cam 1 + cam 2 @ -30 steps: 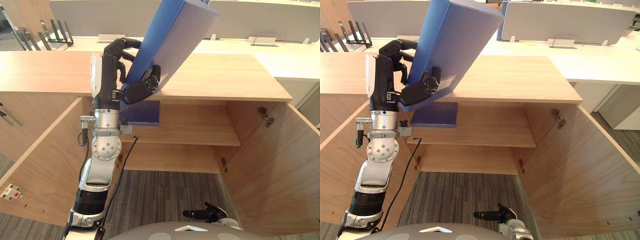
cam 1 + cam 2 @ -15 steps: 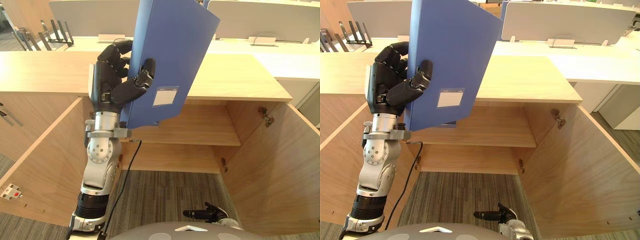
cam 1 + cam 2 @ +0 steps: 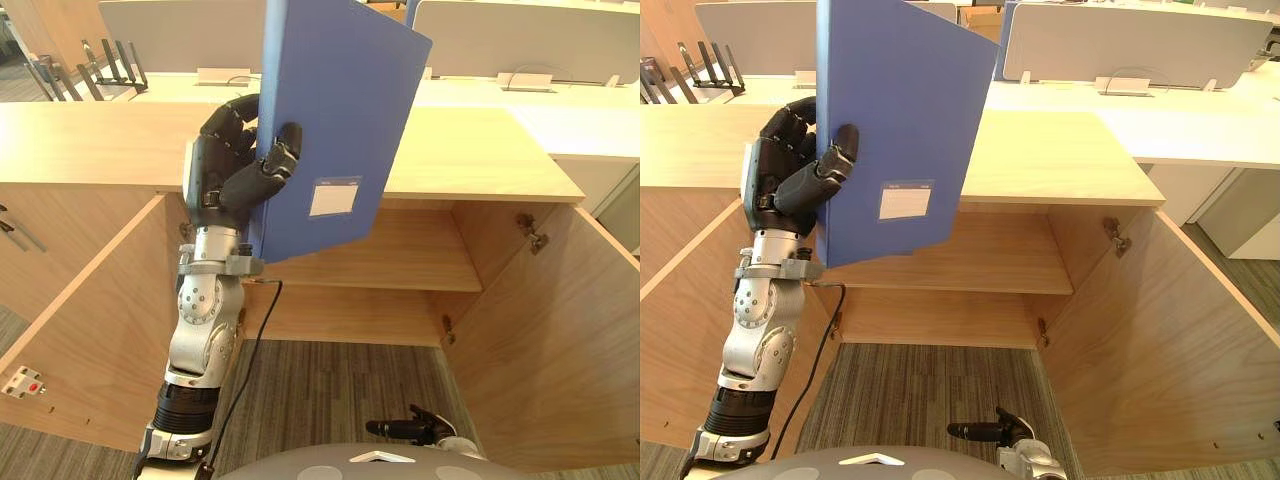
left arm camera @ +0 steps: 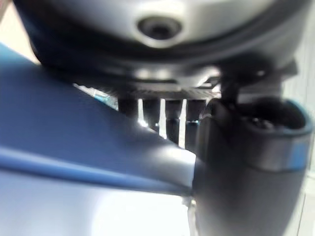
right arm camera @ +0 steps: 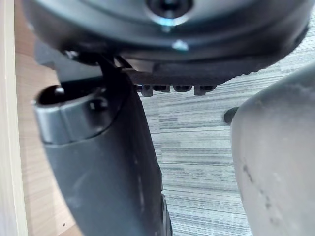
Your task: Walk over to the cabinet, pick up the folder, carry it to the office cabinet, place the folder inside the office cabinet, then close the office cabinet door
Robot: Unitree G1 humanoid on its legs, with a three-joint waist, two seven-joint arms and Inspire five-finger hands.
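Blue folder (image 3: pixel 335 120) now upright vs tilted 1s ago, left robot hand (image 3: pixel 235 170) clamped on it; rdy for office cabinet (image 3: pixel 480 160) insert.

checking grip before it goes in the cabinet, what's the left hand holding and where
The blue folder, upright, in the left hand: thumb on the front cover, fingers behind its lower left edge.

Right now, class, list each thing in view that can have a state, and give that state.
office cabinet: both doors open
folder: closed, roughly upright, held before the office cabinet
left hand: curled round the folder
right hand: relaxed, holding nothing
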